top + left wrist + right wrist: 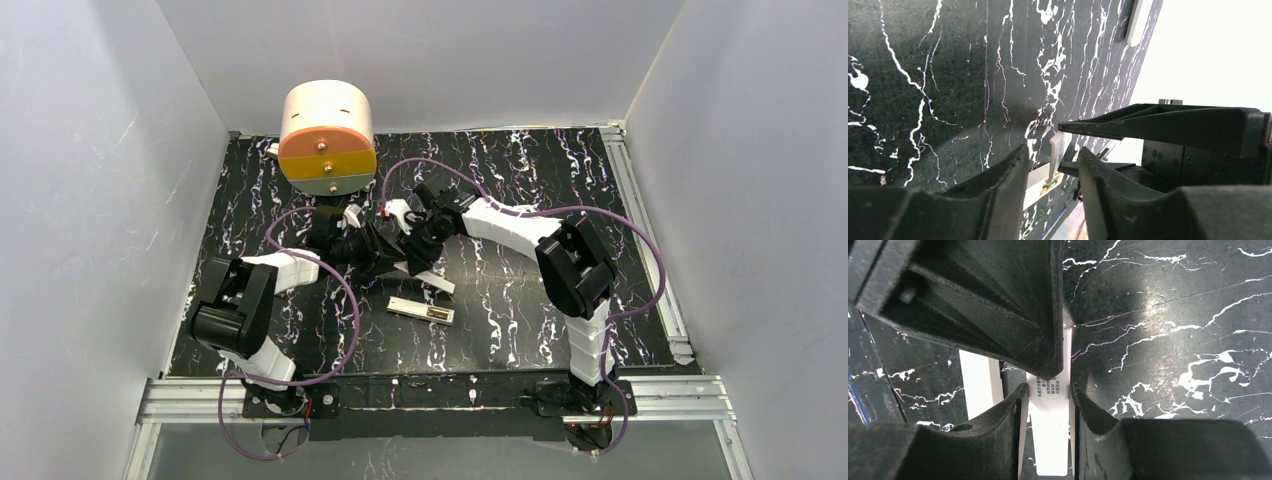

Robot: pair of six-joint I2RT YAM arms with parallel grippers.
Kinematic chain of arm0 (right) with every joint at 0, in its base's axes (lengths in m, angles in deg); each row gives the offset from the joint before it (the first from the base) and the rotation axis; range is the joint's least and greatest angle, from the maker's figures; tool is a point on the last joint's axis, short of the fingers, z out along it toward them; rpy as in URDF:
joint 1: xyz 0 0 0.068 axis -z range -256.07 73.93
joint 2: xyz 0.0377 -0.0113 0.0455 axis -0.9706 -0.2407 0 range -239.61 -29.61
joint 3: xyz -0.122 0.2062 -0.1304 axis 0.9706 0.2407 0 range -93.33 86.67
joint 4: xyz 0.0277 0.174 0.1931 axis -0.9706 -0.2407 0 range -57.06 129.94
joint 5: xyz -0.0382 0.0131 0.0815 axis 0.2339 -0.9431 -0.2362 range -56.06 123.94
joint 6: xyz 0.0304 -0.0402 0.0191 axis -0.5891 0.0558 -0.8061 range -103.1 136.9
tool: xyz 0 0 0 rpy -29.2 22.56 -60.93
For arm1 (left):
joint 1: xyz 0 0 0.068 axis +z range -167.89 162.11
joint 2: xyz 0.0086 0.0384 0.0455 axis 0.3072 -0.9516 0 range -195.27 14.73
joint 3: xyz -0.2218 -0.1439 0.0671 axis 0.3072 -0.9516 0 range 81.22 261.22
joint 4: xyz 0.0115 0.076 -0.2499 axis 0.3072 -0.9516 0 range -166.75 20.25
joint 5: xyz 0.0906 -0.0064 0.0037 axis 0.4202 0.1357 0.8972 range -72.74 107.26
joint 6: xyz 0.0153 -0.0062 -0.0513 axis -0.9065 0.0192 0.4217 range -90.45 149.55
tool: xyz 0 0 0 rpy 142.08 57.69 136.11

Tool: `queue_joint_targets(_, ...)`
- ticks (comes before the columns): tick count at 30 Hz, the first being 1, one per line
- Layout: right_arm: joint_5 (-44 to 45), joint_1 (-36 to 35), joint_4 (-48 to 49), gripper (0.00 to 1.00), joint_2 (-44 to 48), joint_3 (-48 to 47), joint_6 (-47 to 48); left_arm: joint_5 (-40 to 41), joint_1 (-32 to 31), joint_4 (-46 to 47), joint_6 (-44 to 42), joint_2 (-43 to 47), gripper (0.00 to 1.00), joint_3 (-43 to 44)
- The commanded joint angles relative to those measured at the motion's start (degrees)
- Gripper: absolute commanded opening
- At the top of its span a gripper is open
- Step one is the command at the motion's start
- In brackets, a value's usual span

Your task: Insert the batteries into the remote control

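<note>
My right gripper (pixel 1048 387) is shut on the remote control (pixel 1050 440), a white slab with small printed text on the side facing that camera. In the left wrist view the remote (pixel 1055 155) stands edge-on between the right gripper's black fingers (pixel 1158 122). My left gripper (pixel 1053 150) is open around the remote's far end, with a gap on each side. Both grippers meet above mid-table (pixel 400 245) and hide most of the remote there. A plain white bar (pixel 415 308) lies flat on the table. A copper-orange bit (pixel 1052 186) sits at its end; I cannot tell if it is a battery.
A round cream and orange drum (pixel 326 140) stands at the back left. White walls close three sides of the black marbled tabletop (pixel 520 330). Metal rails run along the right side (pixel 645 230) and the front edge (pixel 440 395). Purple cables loop over both arms.
</note>
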State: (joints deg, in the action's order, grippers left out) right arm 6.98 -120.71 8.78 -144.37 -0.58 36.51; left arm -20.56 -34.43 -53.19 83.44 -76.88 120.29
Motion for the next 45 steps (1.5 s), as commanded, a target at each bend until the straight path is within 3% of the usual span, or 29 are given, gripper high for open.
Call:
queue_joint_targets(1,-2.81,-0.03,1.89,0.37,3.05,0.49,-0.73,-2.98,-0.33,2.75,0.11,0.23,0.35,-1.23)
queue_joint_targets(5,-2.71,-0.08,1.82,0.37,3.01,0.45,-0.81,-5.31,-0.43,4.07,1.18,0.32,0.19,-1.12)
queue_joint_targets(7,-2.74,-0.02,1.99,0.37,3.36,0.61,-0.86,-6.28,-0.42,4.18,1.17,1.27,0.02,-1.21)
queue_joint_targets(8,-2.31,-0.05,3.03,0.36,3.91,1.17,-1.67,-6.21,-0.43,4.19,0.97,2.33,0.0,-1.5)
queue_joint_targets(10,-1.34,0.09,4.21,0.39,5.14,2.13,-2.93,-6.26,-0.43,3.83,0.28,4.6,0.0,-2.07)
queue_joint_targets(14,-1.24,1.87,8.04,0.7,8.28,4.87,-9.58,-6.74,-0.34,1.3,-1.72,7.69,0.0,-1.43)
queue_joint_targets(17,-2.47,4.55,14.47,0.83,12.79,10.0,-17.14,-7.5,0.11,-0.86,-3.01,8.73,0.0,0.13)
queue_joint_targets(22,-0.78,11.97,32.02,0.91,23.98,23.7,-41.02,-10.67,1.41,-2.05,-3.23,9.44,0.0,3.47)
queue_joint_targets(27,4.68,17.08,41.02,0.92,34.89,38.45,-67.75,-13.83,2.46,-3.13,0.06,9.8,0.0,7.82)
queue_joint_targets(32,4.93,17.24,63.71,0.93,41.89,52.62,-91.87,-14.98,2.47,-3.29,4.69,12.35,0.0,10.94)
queue_joint_targets(35,4.14,17.19,72.66,0.93,42.22,55.23,-98.87,-15.29,2.47,-3.29,7.11,13.56,0.0,12.39)
queue_joint_targets(38,2.98,17.2,75.34,0.91,42.04,55.3,-100.94,-15.62,2.47,-3.33,9.1,14.08,0.0,13.35)
queue_joint_targets(45,-7.19,17.18,93.31,0.67,36.51,53.79,-108.62,-13.53,2.52,-2.93,10.37,16.02,0.0,12.19)
